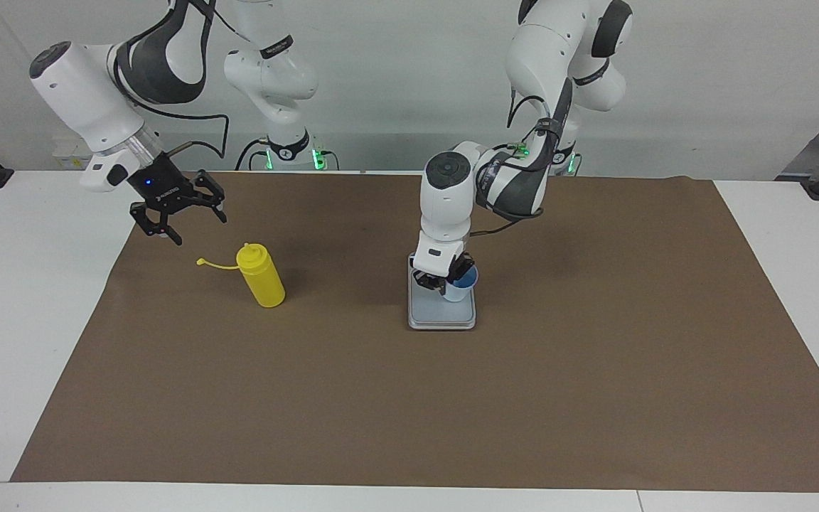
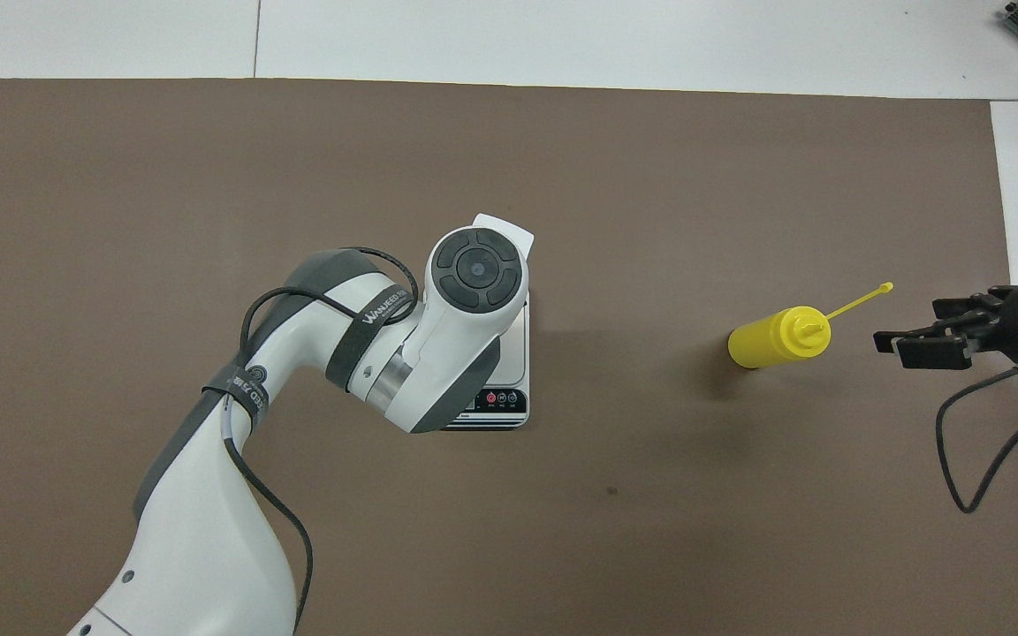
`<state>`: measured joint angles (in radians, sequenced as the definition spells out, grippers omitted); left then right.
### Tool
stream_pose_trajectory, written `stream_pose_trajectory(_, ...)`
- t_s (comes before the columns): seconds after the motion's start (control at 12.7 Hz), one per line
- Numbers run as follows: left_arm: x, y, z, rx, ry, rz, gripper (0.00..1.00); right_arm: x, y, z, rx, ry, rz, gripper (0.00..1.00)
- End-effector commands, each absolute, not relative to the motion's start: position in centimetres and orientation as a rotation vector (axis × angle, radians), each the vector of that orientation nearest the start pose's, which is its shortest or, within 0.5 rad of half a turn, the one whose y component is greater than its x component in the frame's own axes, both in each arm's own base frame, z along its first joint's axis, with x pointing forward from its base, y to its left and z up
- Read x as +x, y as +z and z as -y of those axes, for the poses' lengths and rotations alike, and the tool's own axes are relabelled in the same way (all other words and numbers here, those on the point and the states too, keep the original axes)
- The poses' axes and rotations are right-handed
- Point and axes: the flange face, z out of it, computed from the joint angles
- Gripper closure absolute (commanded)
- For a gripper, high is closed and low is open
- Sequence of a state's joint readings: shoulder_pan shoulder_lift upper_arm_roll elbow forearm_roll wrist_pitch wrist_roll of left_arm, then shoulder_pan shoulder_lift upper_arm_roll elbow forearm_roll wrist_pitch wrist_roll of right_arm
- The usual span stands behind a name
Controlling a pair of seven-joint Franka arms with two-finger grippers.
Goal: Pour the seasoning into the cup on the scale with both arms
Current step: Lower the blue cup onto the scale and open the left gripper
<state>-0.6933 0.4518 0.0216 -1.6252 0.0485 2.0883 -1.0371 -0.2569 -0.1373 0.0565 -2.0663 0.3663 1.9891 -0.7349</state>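
The yellow seasoning bottle (image 1: 261, 279) stands upright on the brown mat toward the right arm's end, its cap strap (image 1: 215, 264) sticking out sideways; it also shows in the overhead view (image 2: 774, 337). My right gripper (image 1: 198, 227) hangs open in the air beside the bottle, apart from it, and shows in the overhead view too (image 2: 911, 330). The light-blue cup (image 1: 459, 289) stands on the grey scale (image 1: 442, 317) at mid-table. My left gripper (image 1: 445, 281) is down at the cup's rim, shut on it. In the overhead view the left wrist hides the cup; the scale's display end (image 2: 500, 413) shows.
The brown mat (image 1: 452, 412) covers most of the white table (image 1: 18, 341). The right arm's black cable (image 2: 973, 459) hangs near the mat's edge. Both arm bases stand at the robots' edge of the table.
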Motion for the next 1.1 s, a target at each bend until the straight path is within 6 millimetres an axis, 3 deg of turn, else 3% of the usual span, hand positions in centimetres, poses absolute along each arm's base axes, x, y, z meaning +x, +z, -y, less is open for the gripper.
stream_pose_trajectory(0.0,53.51,36.05,42.65,-3.05,-0.104,0.537,1.0,50.98,50.28,8.19,-2.79,-0.335,0.573,0.0)
stream_pose_trajectory(1.02,54.16,35.8,43.37,-3.06,-0.124,0.559,1.0,50.99,50.3,8.2,-2.791,-0.337,0.573,0.0)
